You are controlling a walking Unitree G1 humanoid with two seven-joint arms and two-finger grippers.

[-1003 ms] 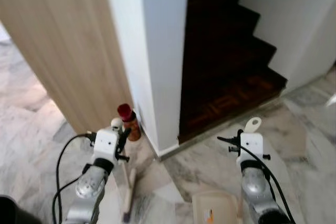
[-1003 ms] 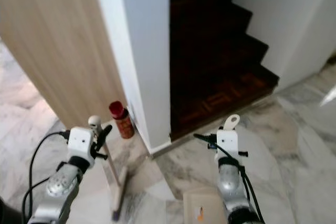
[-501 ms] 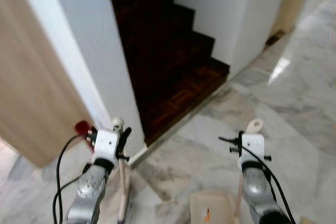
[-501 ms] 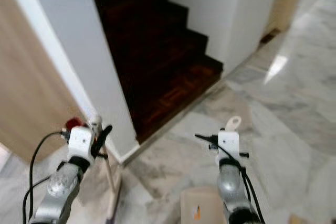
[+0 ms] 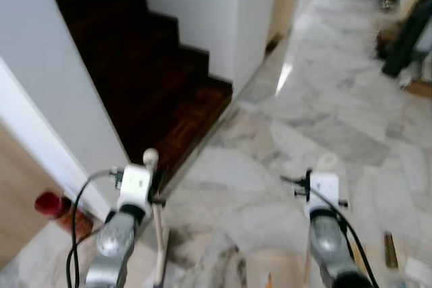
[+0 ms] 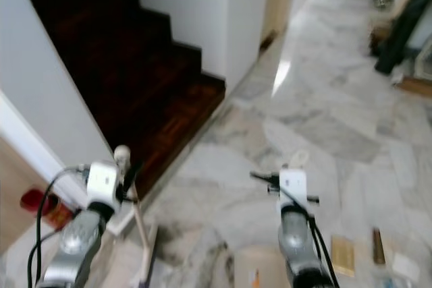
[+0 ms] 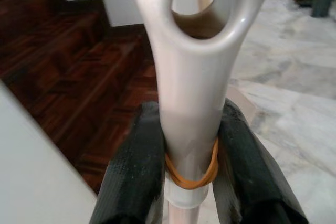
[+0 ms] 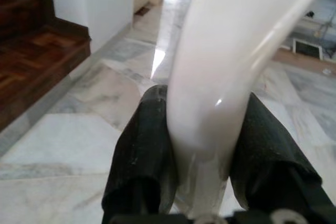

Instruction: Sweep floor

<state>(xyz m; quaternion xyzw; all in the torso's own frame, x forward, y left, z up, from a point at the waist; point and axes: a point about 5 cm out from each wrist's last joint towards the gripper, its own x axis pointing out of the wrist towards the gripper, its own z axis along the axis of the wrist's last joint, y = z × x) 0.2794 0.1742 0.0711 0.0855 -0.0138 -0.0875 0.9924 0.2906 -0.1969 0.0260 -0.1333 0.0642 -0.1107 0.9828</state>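
Pinching the broom handle [image 7: 189, 93], the left gripper [image 7: 191, 156] has both fingers pressed against its white looped end; the broom [image 5: 159, 247] runs down to the marble floor [image 5: 324, 119]. The right gripper [image 8: 202, 156] clamps the dustpan handle [image 8: 231, 61], the dustpan [image 5: 280, 271] hanging low. Both tools are in hand, yet scattered bits [image 6: 341, 255] lie nearby, so sweeping looks barely begun beside the dark staircase [image 5: 135, 65].
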